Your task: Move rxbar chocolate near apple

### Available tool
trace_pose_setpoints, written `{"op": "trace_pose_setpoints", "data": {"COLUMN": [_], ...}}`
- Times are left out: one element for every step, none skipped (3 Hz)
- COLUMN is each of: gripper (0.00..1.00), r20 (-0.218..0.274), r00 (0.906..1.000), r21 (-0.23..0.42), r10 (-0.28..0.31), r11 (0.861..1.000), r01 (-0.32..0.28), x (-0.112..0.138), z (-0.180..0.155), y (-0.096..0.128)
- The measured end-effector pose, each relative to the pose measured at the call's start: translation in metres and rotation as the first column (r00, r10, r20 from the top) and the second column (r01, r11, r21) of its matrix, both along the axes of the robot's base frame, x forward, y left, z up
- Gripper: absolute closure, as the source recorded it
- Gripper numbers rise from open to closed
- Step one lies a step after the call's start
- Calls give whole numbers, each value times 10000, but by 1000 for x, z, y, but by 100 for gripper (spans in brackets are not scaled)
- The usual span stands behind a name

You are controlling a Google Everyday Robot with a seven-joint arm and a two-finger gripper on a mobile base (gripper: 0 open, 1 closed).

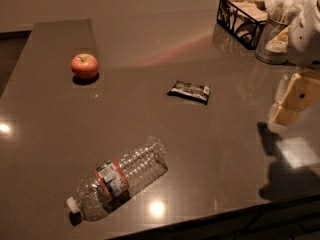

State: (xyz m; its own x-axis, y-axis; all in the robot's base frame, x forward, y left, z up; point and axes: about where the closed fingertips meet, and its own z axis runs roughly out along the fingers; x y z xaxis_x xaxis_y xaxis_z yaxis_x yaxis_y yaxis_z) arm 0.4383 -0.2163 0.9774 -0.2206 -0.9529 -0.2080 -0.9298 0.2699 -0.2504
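The rxbar chocolate (189, 91) is a small flat black wrapper with white print, lying near the middle of the brown table (50, 134). The apple (84, 66) is red-orange with a short stem and stands at the far left, well apart from the bar. My gripper (294, 100), cream-coloured under a white arm housing, hangs above the table's right side, to the right of the bar and not touching it. It holds nothing that I can see.
A clear plastic bottle (120, 178) with a white cap lies on its side near the front edge. A black wire basket (241, 17) and a metal cup of packets (273, 39) stand at the back right.
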Motion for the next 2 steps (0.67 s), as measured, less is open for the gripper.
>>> {"op": "trace_pose_setpoints", "data": {"gripper": [0,0], "r20": [1,-67], "r00": [10000,10000], "r21": [0,-22], "r10": [0,-17], "r11": [10000,10000], "r01": [0,17], "x": [0,1], "z": [0,1], "y": [0,1]}}
